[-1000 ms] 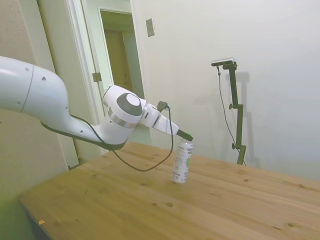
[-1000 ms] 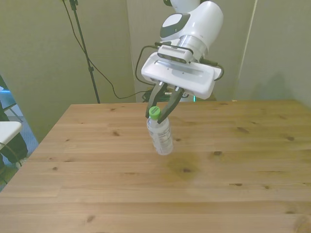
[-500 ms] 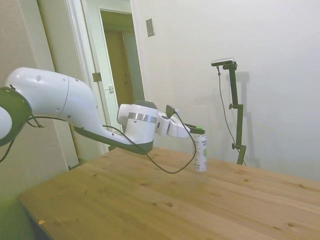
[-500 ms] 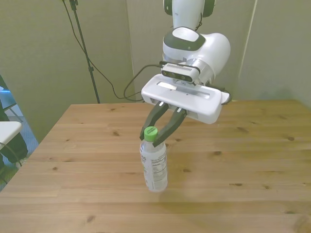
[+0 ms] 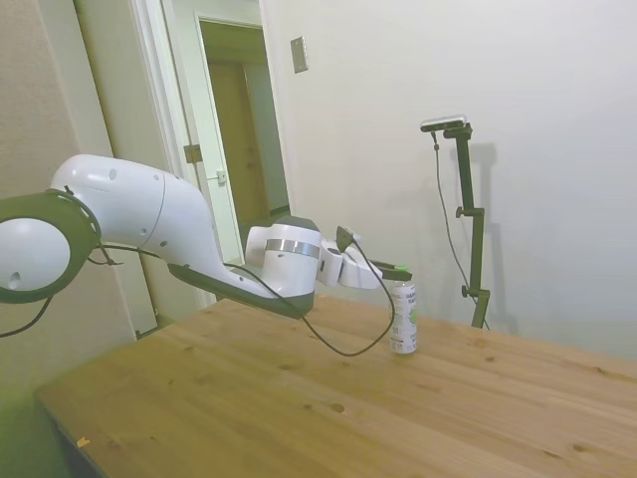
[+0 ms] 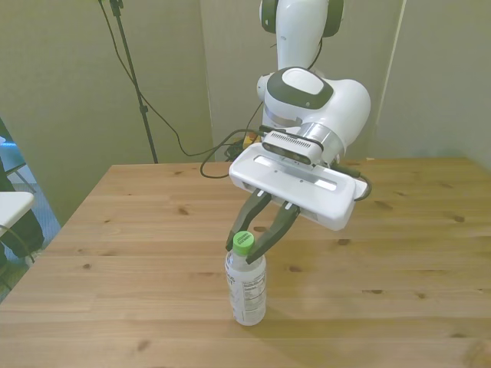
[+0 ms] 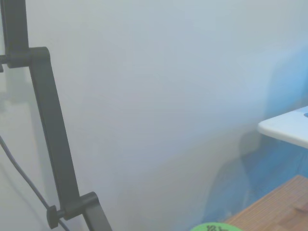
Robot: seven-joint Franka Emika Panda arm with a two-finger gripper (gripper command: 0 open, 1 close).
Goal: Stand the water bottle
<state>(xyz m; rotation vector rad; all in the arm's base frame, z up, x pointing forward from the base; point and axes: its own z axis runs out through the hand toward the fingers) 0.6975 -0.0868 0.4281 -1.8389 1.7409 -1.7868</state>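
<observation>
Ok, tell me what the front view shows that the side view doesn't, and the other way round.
Front view only: the dark jaws closed on either side of the green cap.
Side view only: an open doorway behind the arm, and the bottle's base resting on the table.
Both: the water bottle upright, held at its top by the gripper.

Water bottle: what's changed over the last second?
The gripper carried the water bottle by its green cap toward the table's near edge in the front view, and tipped it from a lean to upright, base on the table. Grip unchanged: fingers still clamped at the cap.
</observation>
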